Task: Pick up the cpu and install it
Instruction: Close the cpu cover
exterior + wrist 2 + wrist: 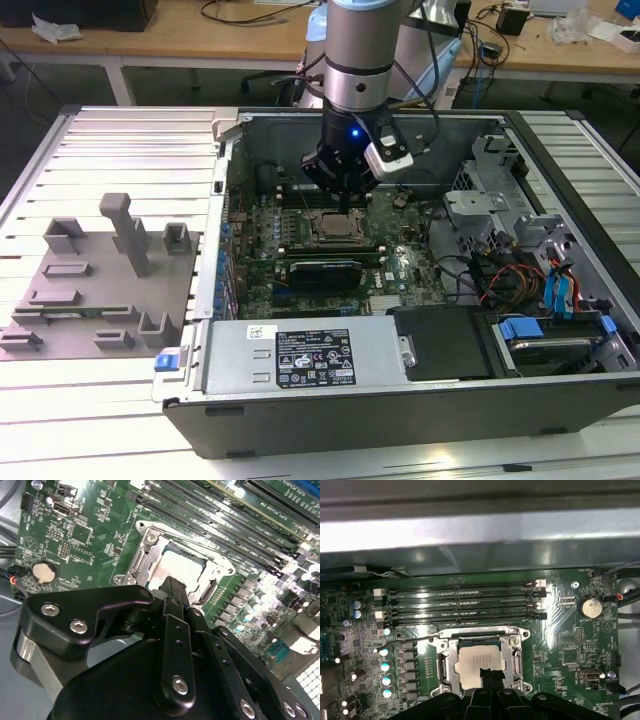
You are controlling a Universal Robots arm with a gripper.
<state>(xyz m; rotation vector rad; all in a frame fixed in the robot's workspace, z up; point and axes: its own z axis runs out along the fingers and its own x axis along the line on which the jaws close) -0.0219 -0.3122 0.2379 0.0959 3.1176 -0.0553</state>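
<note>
Cpu [476,659] already lies flat in the socket [446,662], and the tool [490,674] is clenched empty just over it, so the install looks nearly done.

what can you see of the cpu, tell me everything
The cpu is a small flat square with a silvery-white metal top, lying level inside the metal-framed socket on the green motherboard, beside the memory slots. The shut gripper hangs right over one edge; whether it touches the cpu cannot be told.
</note>
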